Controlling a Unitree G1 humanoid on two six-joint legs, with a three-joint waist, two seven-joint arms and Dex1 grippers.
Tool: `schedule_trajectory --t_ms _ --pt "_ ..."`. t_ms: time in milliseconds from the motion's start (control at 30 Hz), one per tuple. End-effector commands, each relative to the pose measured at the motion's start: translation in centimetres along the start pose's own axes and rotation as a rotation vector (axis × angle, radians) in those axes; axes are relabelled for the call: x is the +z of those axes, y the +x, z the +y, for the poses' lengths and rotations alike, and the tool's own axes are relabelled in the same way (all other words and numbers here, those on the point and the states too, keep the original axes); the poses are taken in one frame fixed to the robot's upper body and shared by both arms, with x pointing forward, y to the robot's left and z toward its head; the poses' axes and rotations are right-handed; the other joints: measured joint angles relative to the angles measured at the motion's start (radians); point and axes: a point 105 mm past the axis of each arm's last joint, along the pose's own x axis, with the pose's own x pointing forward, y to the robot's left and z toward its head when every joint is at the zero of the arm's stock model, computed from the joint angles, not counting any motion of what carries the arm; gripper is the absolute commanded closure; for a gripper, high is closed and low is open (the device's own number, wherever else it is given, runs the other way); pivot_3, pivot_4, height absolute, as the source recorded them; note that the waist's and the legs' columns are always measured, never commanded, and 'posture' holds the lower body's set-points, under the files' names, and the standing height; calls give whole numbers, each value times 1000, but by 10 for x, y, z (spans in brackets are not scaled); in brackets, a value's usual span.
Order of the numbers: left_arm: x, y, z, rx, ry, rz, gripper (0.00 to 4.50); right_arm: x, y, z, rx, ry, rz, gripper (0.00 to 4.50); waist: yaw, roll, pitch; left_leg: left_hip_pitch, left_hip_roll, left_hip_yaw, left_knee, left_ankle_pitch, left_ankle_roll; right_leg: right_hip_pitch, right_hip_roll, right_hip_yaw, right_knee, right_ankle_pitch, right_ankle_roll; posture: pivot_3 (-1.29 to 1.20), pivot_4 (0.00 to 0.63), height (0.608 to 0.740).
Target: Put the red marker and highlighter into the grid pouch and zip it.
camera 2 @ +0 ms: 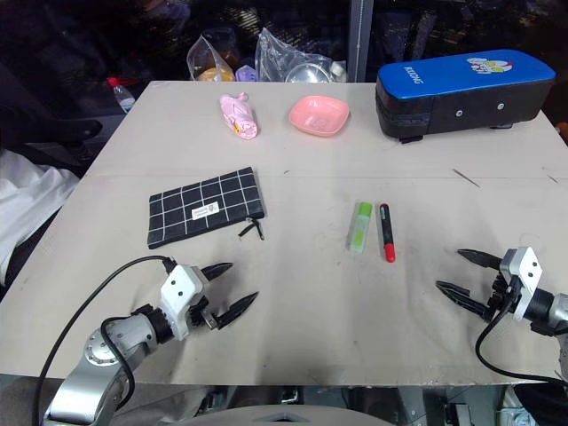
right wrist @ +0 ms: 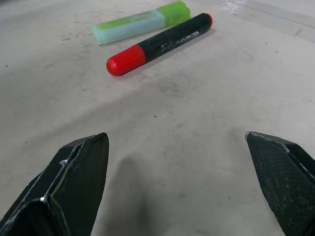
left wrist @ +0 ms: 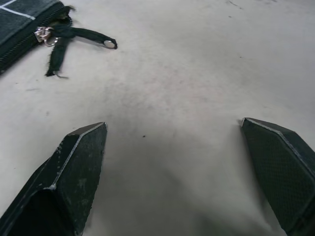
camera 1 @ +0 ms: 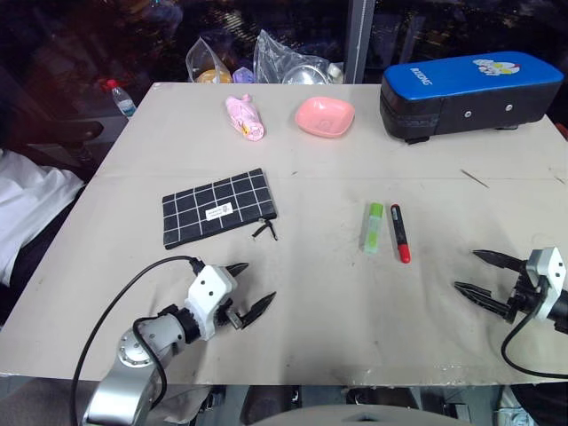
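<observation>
Ahead of the wide-open right gripper (camera 1: 486, 275), the red marker (camera 1: 400, 232) and highlighter (camera 1: 374, 226) look light, rigid, slippery; grasp mid-barrel. Left gripper (camera 1: 251, 288) also gapes, empty.

White brand lettering on blue-topped case (camera 1: 470, 84), too small to read

Two head views, side by side, looking down and forward over the whole counter (camera 1: 337, 311). Each wrist view low and close, looking along its own gripper. Shared by right wrist and head: red marker (right wrist: 157, 43) ahead of right gripper (right wrist: 182, 162).
</observation>
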Motion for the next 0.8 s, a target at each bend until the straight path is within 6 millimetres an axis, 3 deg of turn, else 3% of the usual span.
schedule_trajectory --t_ms 33,133,267,367,567,800 --pt "12 -16 26 129 -59 -83 36 22 10 12 55 -18 -99 0 -1 0 0 0 0 0 0 0 0 0 0 0 0 0 0 0 150 737" --pt "12 -41 59 304 -144 -131 36 40 23 31 119 -22 -172 0 -3 0 0 0 1 -1 0 0 0 0 0 -1 0 0 1 0 150 737" --pt "2 -74 97 473 -92 -73 36 69 38 48 166 -39 -261 0 -2 -1 0 0 1 -1 0 0 0 0 0 -1 0 1 1 0 150 737" --pt "-3 -89 119 507 -8 -15 36 87 47 55 185 -44 -307 0 2 -5 2 0 0 -1 0 0 0 0 0 -2 0 0 0 0 150 737" --pt "-3 -92 142 462 162 51 36 99 58 60 195 -48 -331 0 3 -7 2 -2 -1 -1 0 -1 1 -1 -5 -3 -1 0 0 0 150 737" --pt "-1 -90 168 346 498 200 36 94 56 60 181 -54 -312 0 -3 -8 2 -2 -2 0 -4 -4 -4 -3 -11 -5 -1 0 -1 0 150 737"
